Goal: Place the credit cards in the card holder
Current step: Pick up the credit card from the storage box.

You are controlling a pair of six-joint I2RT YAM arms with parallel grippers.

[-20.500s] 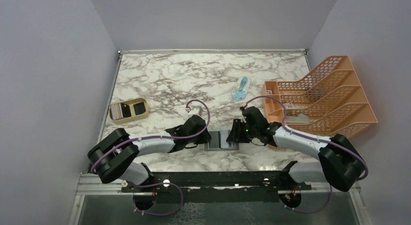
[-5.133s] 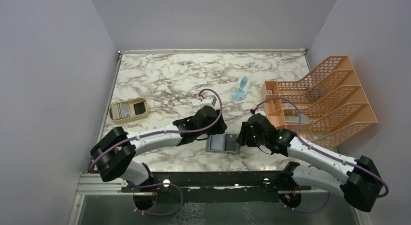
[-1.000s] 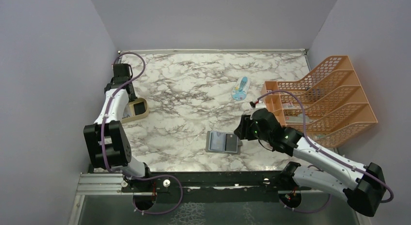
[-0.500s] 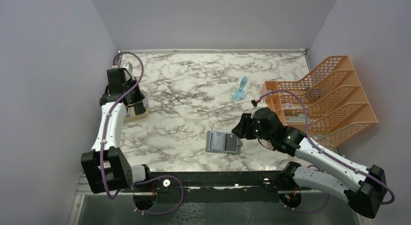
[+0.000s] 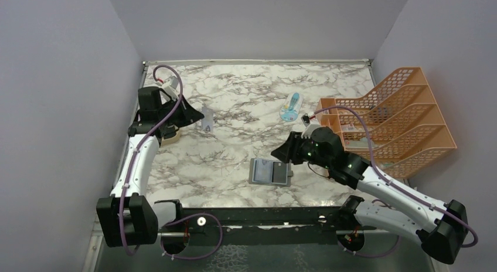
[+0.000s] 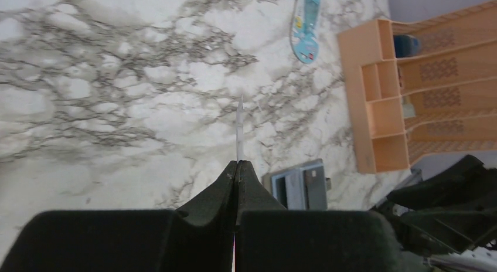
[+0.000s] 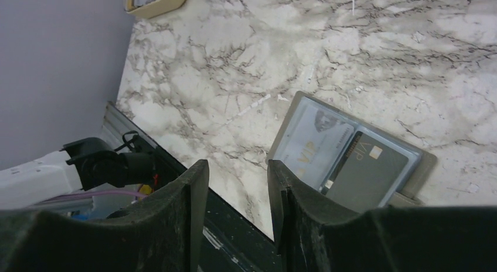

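Credit card (image 6: 239, 126) edge-on, print unreadable; tan tray (image 7: 164, 3) cropped.

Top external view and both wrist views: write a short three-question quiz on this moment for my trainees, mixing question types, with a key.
1. True or false: the card holder lies folded shut.
2. The left fingers pinch: A a credit card; B a key; C nothing.
3. Fill in: the dark card in the card holder reads "___".
Key: 1 false; 2 A; 3 VIP.
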